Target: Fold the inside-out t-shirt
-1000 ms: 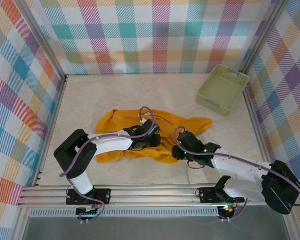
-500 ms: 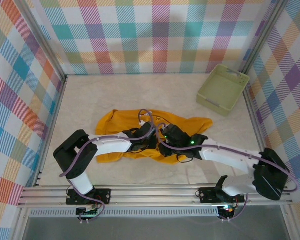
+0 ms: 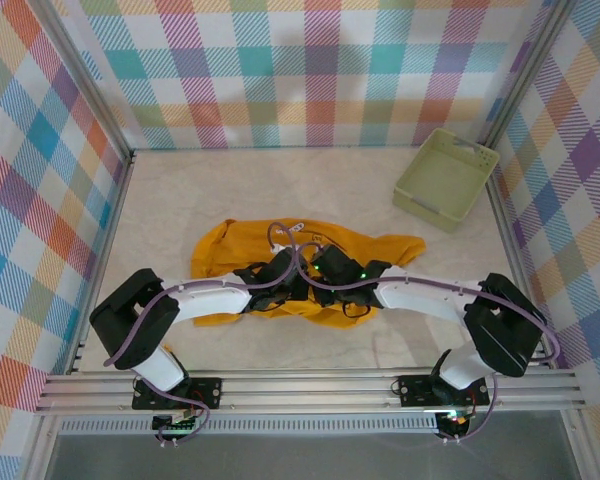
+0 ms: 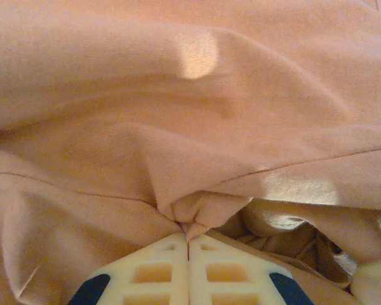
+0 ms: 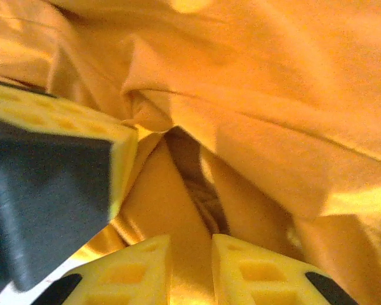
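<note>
The inside-out t-shirt (image 3: 230,250), mustard-orange, lies crumpled on the table a little left of centre. Both grippers meet over its middle. My left gripper (image 3: 283,274) is shut, and in the left wrist view its tips (image 4: 190,232) pinch a small bunched fold of the shirt (image 4: 178,95). My right gripper (image 3: 316,270) sits just to its right. In the right wrist view it (image 5: 190,244) stands part open, with nothing gripped yet, and the shirt (image 5: 273,95) shows beyond the gap. The left gripper's finger (image 5: 51,184) shows close by at the left of that view.
A pale green basket (image 3: 446,178) stands at the back right corner. Plaid walls enclose the table (image 3: 280,180) on three sides, and a metal rail (image 3: 300,385) runs along the near edge by the arm bases.
My right arm has swung left across the shirt until its gripper sits next to the left one. The left gripper has closed on a fold of fabric.
</note>
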`<state>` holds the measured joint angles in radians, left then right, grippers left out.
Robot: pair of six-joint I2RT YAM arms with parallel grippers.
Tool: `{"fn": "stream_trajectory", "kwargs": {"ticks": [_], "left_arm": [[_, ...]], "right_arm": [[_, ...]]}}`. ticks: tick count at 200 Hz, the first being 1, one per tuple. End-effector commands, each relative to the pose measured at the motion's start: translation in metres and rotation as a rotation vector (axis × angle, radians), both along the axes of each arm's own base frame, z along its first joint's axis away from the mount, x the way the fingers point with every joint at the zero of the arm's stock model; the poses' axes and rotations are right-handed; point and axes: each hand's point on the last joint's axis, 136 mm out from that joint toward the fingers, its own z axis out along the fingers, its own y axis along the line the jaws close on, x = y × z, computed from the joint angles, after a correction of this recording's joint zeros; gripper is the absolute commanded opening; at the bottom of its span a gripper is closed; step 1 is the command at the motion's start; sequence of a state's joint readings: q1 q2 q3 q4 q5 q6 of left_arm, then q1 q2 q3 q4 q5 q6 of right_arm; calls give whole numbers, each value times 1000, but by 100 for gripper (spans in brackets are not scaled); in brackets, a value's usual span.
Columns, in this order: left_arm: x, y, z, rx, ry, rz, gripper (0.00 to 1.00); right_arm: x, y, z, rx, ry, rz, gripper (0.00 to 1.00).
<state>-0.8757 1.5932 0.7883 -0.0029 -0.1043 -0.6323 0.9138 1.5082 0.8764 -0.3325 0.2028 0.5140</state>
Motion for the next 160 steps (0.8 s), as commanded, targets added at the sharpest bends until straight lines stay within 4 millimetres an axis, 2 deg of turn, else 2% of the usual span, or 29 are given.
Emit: {"fn": "stream_trajectory", "kwargs": {"ticks": [1, 34, 102, 143, 160], "left_arm": [[-5, -4, 8, -24, -17, -22, 6], [-5, -4, 9, -29, -22, -22, 6], [-5, -1, 10, -19, -30, -21, 6], [-4, 1, 11, -12, -35, -15, 6], [-3, 1, 12, -9, -39, -12, 6]], "right_arm": [[14, -10, -2, -54, -38, -8, 25], [20, -15, -6, -68, -23, -7, 25], [14, -14, -15, -78, 9, 16, 26], [9, -15, -20, -99, 40, 38, 24], [7, -17, -20, -109, 42, 42, 16]]}}
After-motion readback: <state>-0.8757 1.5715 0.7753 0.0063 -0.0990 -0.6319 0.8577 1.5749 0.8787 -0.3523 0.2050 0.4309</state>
